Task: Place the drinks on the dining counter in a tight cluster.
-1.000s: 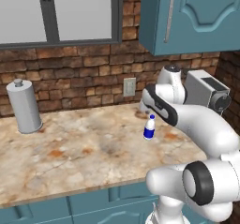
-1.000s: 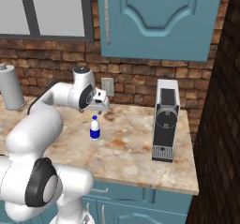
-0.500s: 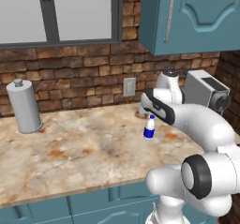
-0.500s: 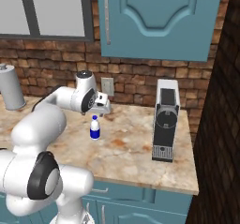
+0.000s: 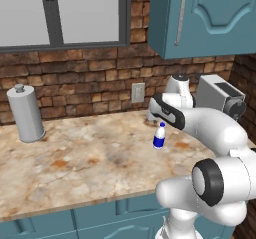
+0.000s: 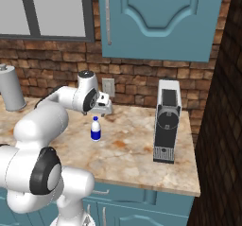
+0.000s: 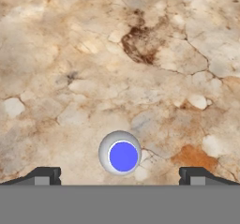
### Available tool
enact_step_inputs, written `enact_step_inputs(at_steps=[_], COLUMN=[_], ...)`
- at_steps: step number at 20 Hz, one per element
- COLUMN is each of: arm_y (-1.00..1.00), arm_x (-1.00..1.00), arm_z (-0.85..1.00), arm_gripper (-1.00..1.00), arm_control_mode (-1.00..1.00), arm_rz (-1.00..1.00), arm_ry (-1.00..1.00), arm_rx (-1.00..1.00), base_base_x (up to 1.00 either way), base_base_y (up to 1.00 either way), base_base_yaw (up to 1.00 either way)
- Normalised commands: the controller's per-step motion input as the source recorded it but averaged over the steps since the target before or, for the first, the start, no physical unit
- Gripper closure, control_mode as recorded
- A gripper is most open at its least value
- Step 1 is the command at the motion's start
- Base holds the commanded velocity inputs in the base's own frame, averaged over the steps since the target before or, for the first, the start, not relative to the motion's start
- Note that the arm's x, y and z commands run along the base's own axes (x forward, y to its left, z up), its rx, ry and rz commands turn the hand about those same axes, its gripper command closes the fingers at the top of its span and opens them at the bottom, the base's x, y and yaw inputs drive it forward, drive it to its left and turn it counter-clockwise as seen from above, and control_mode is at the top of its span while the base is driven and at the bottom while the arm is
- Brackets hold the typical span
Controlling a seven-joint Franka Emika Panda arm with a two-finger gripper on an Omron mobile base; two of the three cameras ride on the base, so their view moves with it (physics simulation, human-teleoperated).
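The tiny white blue-banded bottle (image 5: 159, 135) (image 6: 96, 129) stands upright on the marbled counter (image 5: 75, 158) against the windowed brick wall. My gripper (image 5: 154, 118) (image 6: 102, 109) hangs just above and slightly behind it, pointing down. In the hand view I look straight down on the bottle's blue cap (image 7: 123, 155), which lies between the widely spread fingertips (image 7: 44, 175); the gripper (image 7: 120, 176) is open and holds nothing. The olive-yellow bottle, the wine bottle and the dining counter are out of view.
A tall grey cylinder canister (image 5: 26, 114) (image 6: 10, 87) stands at the counter's left. A dark coffee machine (image 6: 166, 121) (image 5: 222, 98) sits to the right of the bottle. Teal wall cabinets (image 5: 200, 18) hang overhead, and a wall outlet (image 5: 138, 92) is behind the arm.
The hand has shifted slightly over the bottle. The bottle itself has not moved.
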Motion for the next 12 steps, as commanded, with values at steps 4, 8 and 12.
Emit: enact_step_inputs(at_steps=[4,8,12], arm_y=[-0.04,-0.02,0.00], arm_x=[0.03,0.11,0.04], arm_z=[-0.15,-0.19,-0.17], arm_gripper=[-1.00,-1.00,-1.00], arm_control_mode=[-1.00,-1.00,-1.00], arm_rz=[0.00,0.00,0.00], arm_ry=[0.00,0.00,0.00], arm_rx=[0.00,0.00,0.00], base_base_x=[0.00,0.00,0.00], base_base_y=[0.00,0.00,0.00], base_base_yaw=[0.00,0.00,0.00])
